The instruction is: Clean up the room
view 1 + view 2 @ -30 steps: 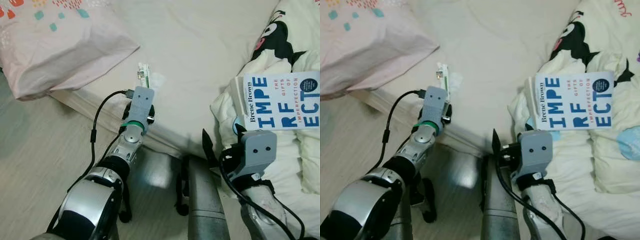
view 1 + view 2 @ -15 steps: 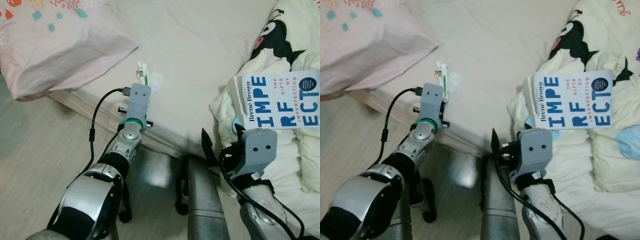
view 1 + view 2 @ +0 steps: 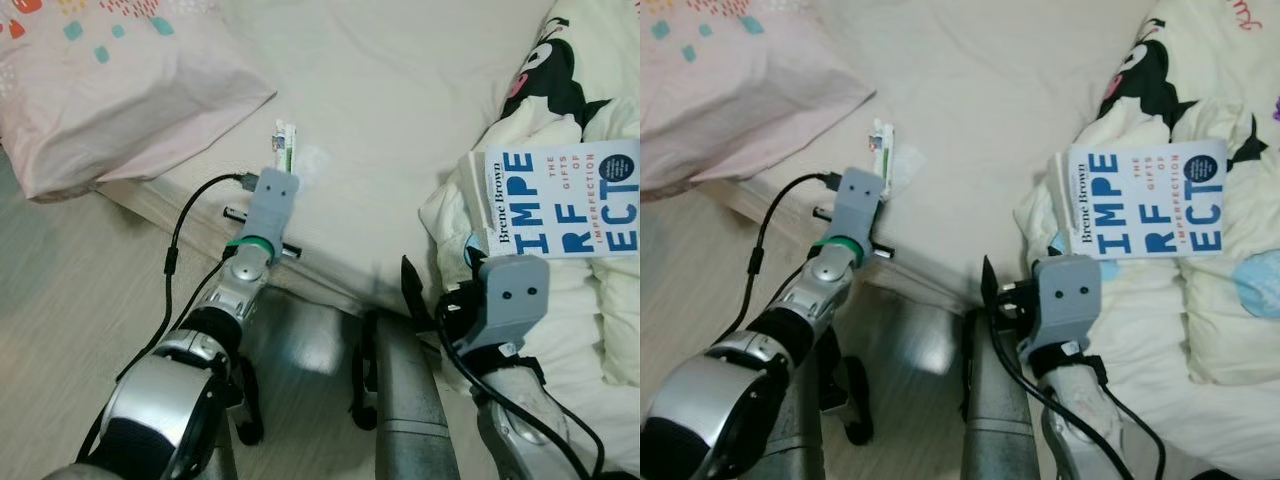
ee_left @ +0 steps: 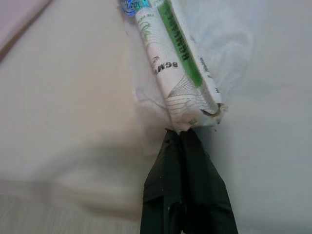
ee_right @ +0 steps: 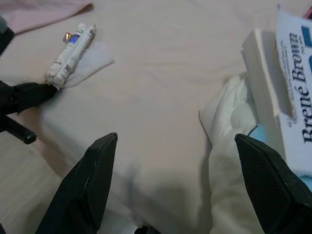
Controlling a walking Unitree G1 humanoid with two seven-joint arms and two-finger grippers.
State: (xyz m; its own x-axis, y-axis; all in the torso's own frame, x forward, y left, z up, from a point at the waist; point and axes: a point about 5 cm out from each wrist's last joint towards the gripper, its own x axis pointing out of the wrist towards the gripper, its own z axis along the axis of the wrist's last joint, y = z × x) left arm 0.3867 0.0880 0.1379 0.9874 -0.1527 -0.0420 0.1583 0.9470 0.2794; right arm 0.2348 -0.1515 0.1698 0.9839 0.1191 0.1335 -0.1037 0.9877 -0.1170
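While the left gripper [image 4: 187,141] reaches over the near edge of the bed [image 3: 400,120], its two black fingers are pressed together, and their tips touch the near end of a small rolled wrapper [image 4: 178,63] with green print. In the left wrist view the fingers look closed with nothing between them; the wrapper lies just beyond the tips, flat on the cream sheet, with a thin clear film spread beside it. In the head views this wrapper [image 3: 285,148] rests near the bed's edge, to the right of the pink pillow [image 3: 110,90] and well apart from the book.

The right gripper [image 5: 178,180] hangs higher, near the bed's side, with its fingers spread wide and holding nothing. To its right a book [image 3: 565,200] with blue letters lies on the rumpled duvet [image 3: 1220,320].

I judge that the step in hand is to pick up the wrapper as litter. To do it well, the left gripper should first part its fingers, because closed tips can only push the roll farther away along the sheet. Then it should advance so that the fingers stand on both sides of the roll, across its short width, not along its length. The roll seems light and the sheet is soft, so pressing down a little before closing may help, but too much pressure could catch the sheet as well. The clear film may stay behind and need a second pick.
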